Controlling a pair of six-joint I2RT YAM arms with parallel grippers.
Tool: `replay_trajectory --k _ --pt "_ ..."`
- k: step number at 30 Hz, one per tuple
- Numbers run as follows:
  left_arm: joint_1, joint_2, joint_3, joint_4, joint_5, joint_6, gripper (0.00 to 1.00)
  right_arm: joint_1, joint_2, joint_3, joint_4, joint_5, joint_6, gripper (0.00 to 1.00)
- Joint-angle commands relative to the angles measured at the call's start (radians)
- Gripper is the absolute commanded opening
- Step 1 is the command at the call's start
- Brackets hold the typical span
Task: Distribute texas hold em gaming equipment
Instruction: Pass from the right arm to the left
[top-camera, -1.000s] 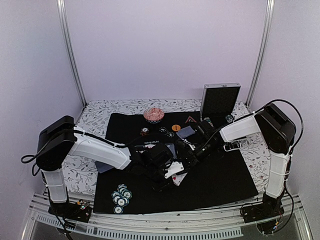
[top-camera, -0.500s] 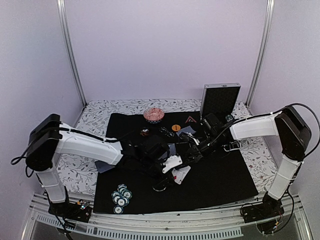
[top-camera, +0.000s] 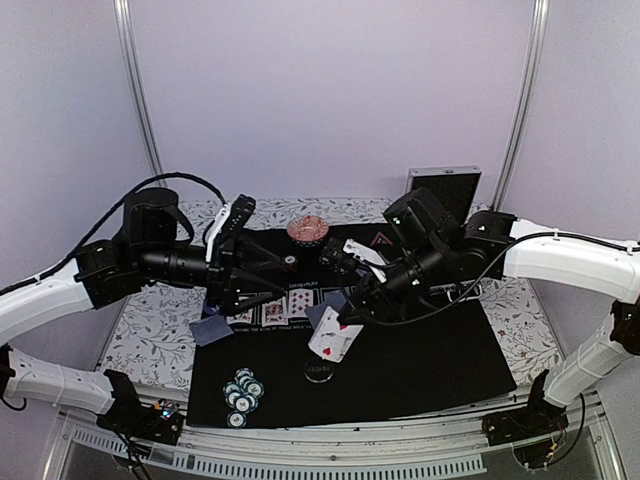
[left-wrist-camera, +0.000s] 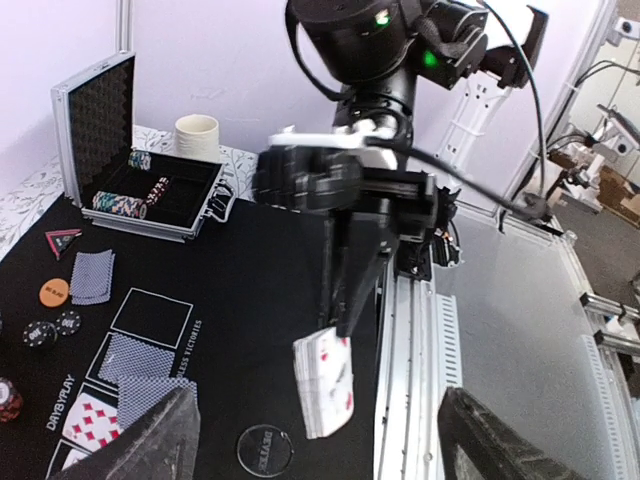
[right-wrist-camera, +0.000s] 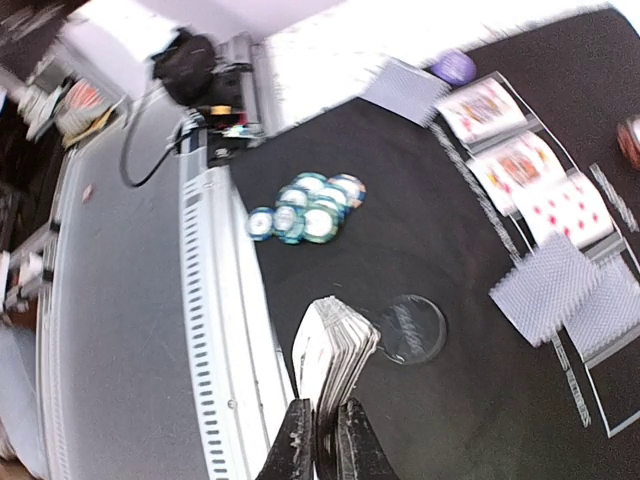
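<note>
Teal chips (top-camera: 241, 393): a heap by the mat's (top-camera: 430, 360) near left corner.
Black button (top-camera: 318, 371): flat on the mat, further in, to the right.
My right pincer (right-wrist-camera: 322, 440): closed tight on a stack of cards (right-wrist-camera: 335, 350), up above the mat.
My left pincer (left-wrist-camera: 318, 420): wide open, holding nothing.
Orange button (left-wrist-camera: 54, 292): near the mat's far edge.

Robot lab, aluminium frame posts (top-camera: 140, 100), plain white enclosure walls (top-camera: 330, 90)

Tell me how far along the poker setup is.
Done: three face-up cards and several face-down cards lie on the mat; teal chips sit near its front. In hand: right gripper pinches the deck. Left: one rectangle is empty; striped chips sit in the case.
</note>
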Motion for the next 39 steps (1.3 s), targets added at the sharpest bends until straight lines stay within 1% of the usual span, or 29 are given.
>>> replay_trajectory --k 1,4,5,9,13,17,25,29,33,35,37,39 --pt "0.015 -0.04 -0.059 -0.037 0.152 0.021 0.9 0.093 -0.073 0.058 0.006 0.077 -0.155 0.02" --pt "0.015 -0.048 -0.059 -0.016 0.251 0.053 0.97 0.166 -0.091 0.083 0.053 0.108 -0.232 0.02" --pt "0.014 -0.051 -0.056 -0.015 0.293 0.084 0.98 0.19 -0.094 0.088 0.07 0.119 -0.27 0.02" --pt "0.015 -0.032 -0.047 0.007 0.409 0.125 0.98 0.242 -0.105 0.086 0.157 0.136 -0.41 0.02" --pt "0.013 0.035 -0.015 -0.026 0.461 0.168 0.98 0.268 -0.091 0.101 0.217 0.114 -0.564 0.02" --pt "0.008 0.085 -0.018 -0.015 0.571 0.168 0.98 0.278 -0.069 0.111 0.258 0.108 -0.655 0.02" --pt "-0.026 0.112 -0.022 -0.008 0.578 0.183 0.98 0.282 -0.017 0.143 0.295 0.099 -0.756 0.02" --pt "-0.029 0.132 -0.021 -0.014 0.594 0.177 0.88 0.283 -0.012 0.145 0.319 0.102 -0.78 0.02" --pt "-0.029 0.138 -0.019 -0.03 0.6 0.189 0.68 0.284 -0.014 0.134 0.338 0.116 -0.806 0.02" --pt "-0.03 0.14 -0.015 -0.04 0.597 0.195 0.56 0.284 -0.016 0.132 0.342 0.119 -0.814 0.02" --pt "-0.031 0.138 -0.013 -0.05 0.597 0.203 0.46 0.284 -0.021 0.124 0.347 0.118 -0.819 0.02" --pt "-0.03 0.134 -0.013 -0.055 0.593 0.206 0.43 0.284 -0.028 0.114 0.351 0.12 -0.821 0.02"
